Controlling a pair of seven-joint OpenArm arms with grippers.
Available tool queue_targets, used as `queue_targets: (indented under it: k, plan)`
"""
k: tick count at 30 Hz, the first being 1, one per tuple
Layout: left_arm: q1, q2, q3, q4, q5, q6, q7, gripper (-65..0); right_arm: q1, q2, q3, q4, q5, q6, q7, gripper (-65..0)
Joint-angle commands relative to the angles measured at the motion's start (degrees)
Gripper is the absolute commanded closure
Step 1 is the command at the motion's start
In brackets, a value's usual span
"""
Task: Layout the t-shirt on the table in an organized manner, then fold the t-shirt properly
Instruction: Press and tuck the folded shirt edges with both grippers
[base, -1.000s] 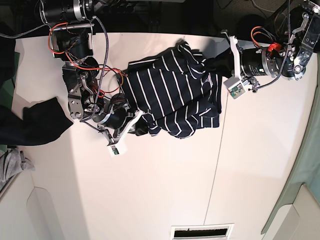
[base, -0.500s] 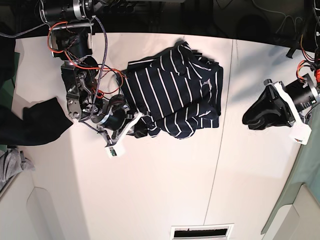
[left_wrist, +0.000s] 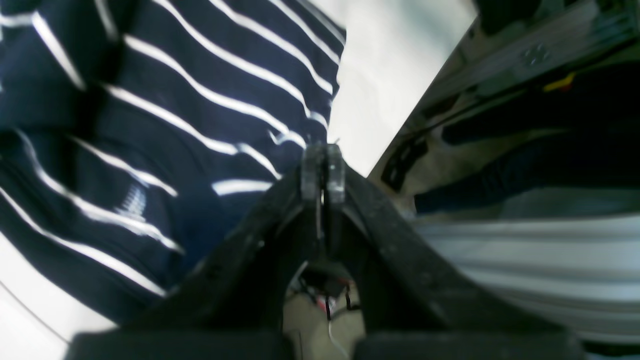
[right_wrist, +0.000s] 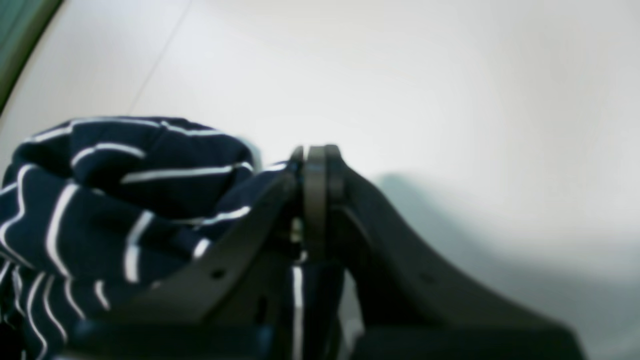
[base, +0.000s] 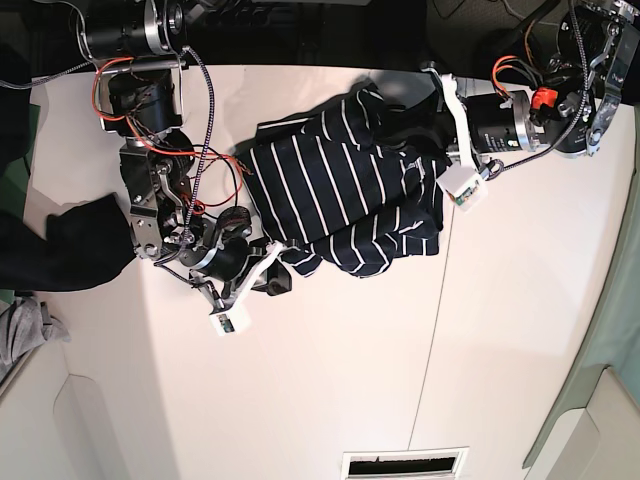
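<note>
Both hands are shut over the bunched shirt (base: 350, 190) mid-counter (base: 330, 390): left hand (left_wrist: 322, 165) high above it, right hand (right_wrist: 315, 170) at its near corner. Once both hold it, we should pull apart evenly, low.

t-shirt (base: 345, 190) bunched on table (base: 330, 380), seemingly between both arms.

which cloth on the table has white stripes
The navy t-shirt bunched between both arms. The dark cloth at the table's edge and the small grey cloth are plain.
</note>
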Motion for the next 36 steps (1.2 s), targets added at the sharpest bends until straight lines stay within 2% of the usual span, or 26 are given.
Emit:
queue_targets:
  k: [1,4,10,14,20,28,36]
  plan:
    - [0.7,-0.8,-0.3,0.5,-0.2,-0.5,-1.0,-1.0,1.6,-0.1,0.0,1.2,0.7,0.4,1.4,0.0]
    - [2.0,-0.8,-0.3,-2.2,2.0,-0.5,-2.9,-1.1,1.6,-0.1,0.0,1.2,0.8,0.4,1.8,0.0]
    - [1.2,-0.8,-0.3,-14.4,6.5,-0.5,-10.8,-1.1,1.6,-0.4,0.0,1.1,0.8,0.4,2.0,0.0]
    - [-0.4,-0.8,-0.3,-19.7,6.2,-0.5,-10.9,-1.1,1.6,-0.5,0.0,1.1,0.8,0.4,2.6,0.0]
    - [-3.1,-0.3,-0.3,-20.0,5.4,-0.5,-10.9,-1.0,1.2,-1.2,0.0,0.1,0.7,0.5,2.6,0.0]
    - [-10.5,4.4,-0.3,-24.7,12.4,4.7,-11.6,-1.0,1.0,-1.1,0.0,-4.1,0.8,0.5,2.2,0.0]
    - [-20.9,9.7,-0.4,-39.8,12.8,4.8,-11.8,-1.0,-1.5,-1.1,0.0,-3.9,0.9,1.1,0.9,0.0]
